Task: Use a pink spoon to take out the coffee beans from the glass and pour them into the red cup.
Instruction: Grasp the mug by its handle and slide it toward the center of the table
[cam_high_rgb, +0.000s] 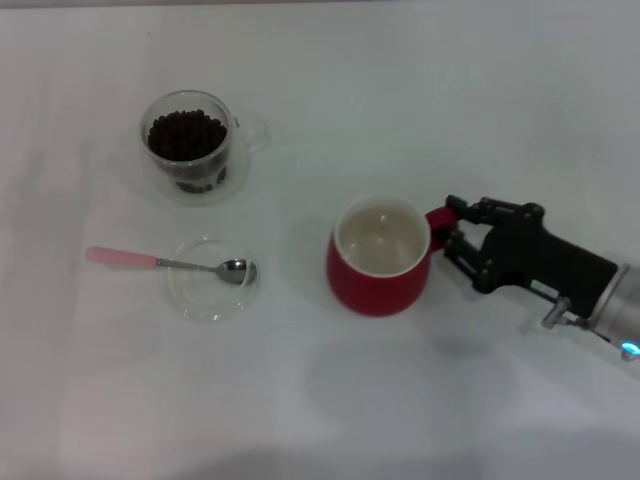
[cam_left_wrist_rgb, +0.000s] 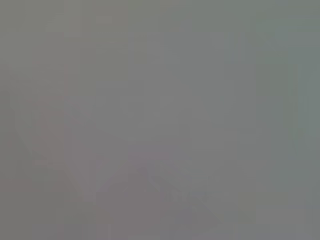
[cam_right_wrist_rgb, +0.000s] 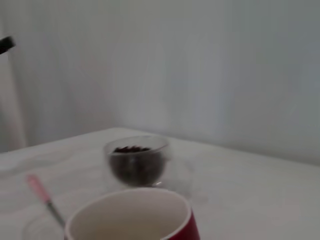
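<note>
Looking down from the head camera, you have the right pincer (cam_high_rgb: 447, 226) at the red cup (cam_high_rgb: 378, 258), its fingers set either side of the cup's red loop handle; you can't tell from here whether they are pressing on it or only standing around it. The left pincer is not in sight in any view.

The pink spoon (cam_high_rgb: 165, 263) lies with its metal bowl resting in the shallow glass dish (cam_high_rgb: 212, 279) and its pale pink handle reaching out over the desk (cam_high_rgb: 480, 100) toward the robot's left. Judge it light, stiff and thin: the handle's free end, lifted a little by the dish rim, is likely the best place to take hold, and a smooth handle may twist in a loose grip. The dish under it looks light and could slide or tip if the spoon is dragged.

The glass (cam_high_rgb: 190, 148) stands beyond the dish, with the coffee beans (cam_high_rgb: 186, 136) heaped near its rim; treat it as fragile and slippery, with its clear handle on the cup's side. The beans are loose and will roll off a tilted spoon.

Room is generous: open desk lies between dish and cup, and beyond the cup. The glass and dish stand near each other, so approach the spoon from the outer side.
</note>
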